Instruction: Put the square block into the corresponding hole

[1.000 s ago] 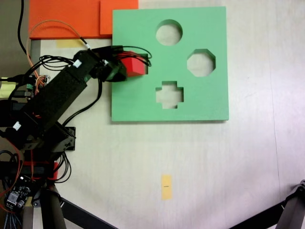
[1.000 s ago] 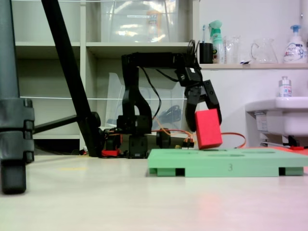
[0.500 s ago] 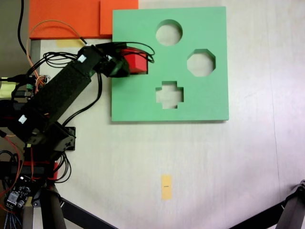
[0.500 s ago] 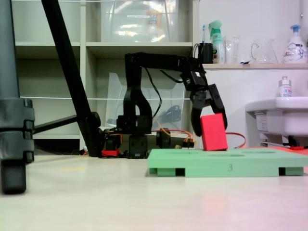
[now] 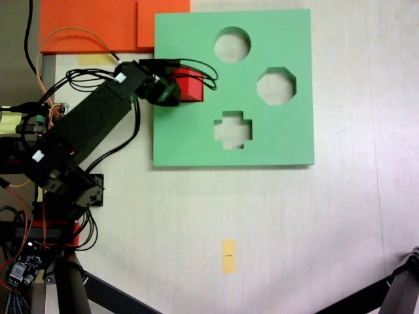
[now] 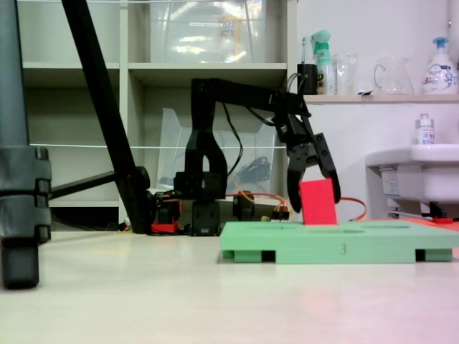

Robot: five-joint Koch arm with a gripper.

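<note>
From the low side camera I see the small red foam cube partly sunk in the green foam board; from above, my black gripper clasps it over the square cutout.

I see the square block in bright red against the plain green foam board; the gripper is black; flat orange sheets lie far left; a yellow tape strip sits near me.
</note>
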